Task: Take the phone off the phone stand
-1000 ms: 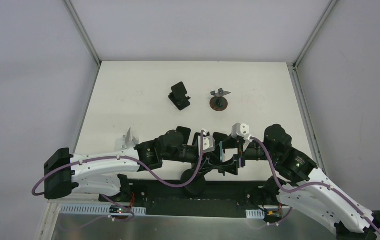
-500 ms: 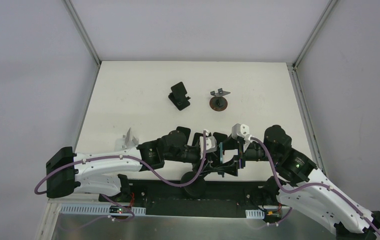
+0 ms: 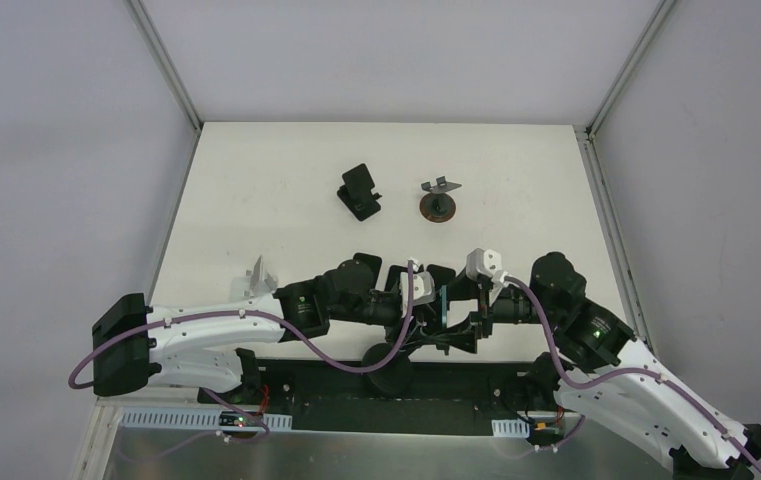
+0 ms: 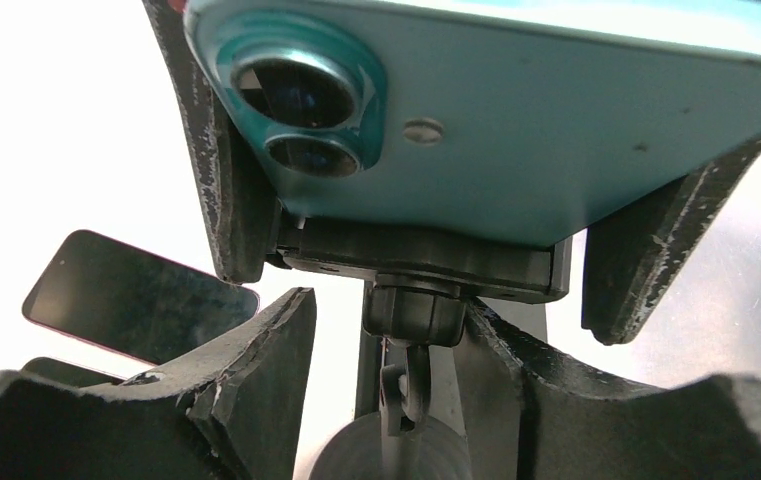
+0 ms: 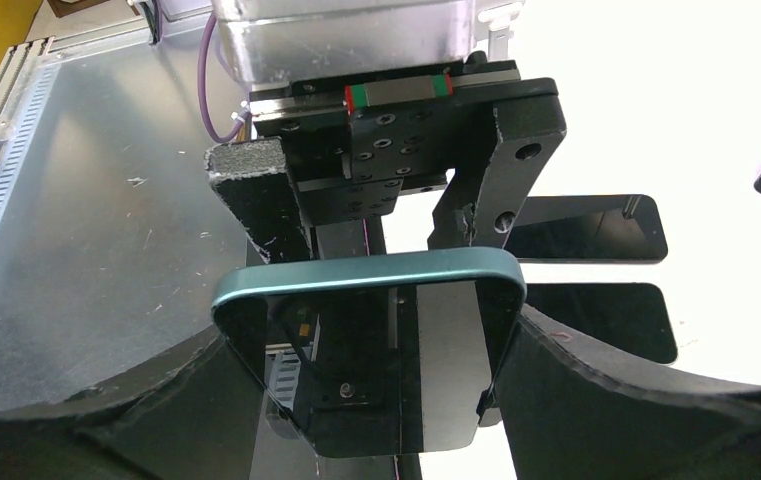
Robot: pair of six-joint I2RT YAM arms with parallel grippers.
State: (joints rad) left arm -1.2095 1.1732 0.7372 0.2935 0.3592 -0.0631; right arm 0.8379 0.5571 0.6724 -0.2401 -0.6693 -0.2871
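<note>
Release noted: left tool (image 4: pixel 388 315) has opened off phone stand (image 4: pixel 416 265) neck, right tool (image 5: pixel 376 340) stays clamped on phone (image 4: pixel 516 130) still seated in it, so stand likely unbraced for pull.

On my feed the phone (image 4: pixel 516 120) shows a teal back and rim and a glossy black screen; its stand (image 4: pixel 421 265) is black. Table (image 3: pixel 286 180) white. Left arm (image 3: pixel 206 325) and right arm (image 3: pixel 646 385) are white with black joints and purple cables (image 3: pixel 331 364). At one o'clock, a disc (image 3: pixel 439 208) rimmed reddish-brown.
</note>
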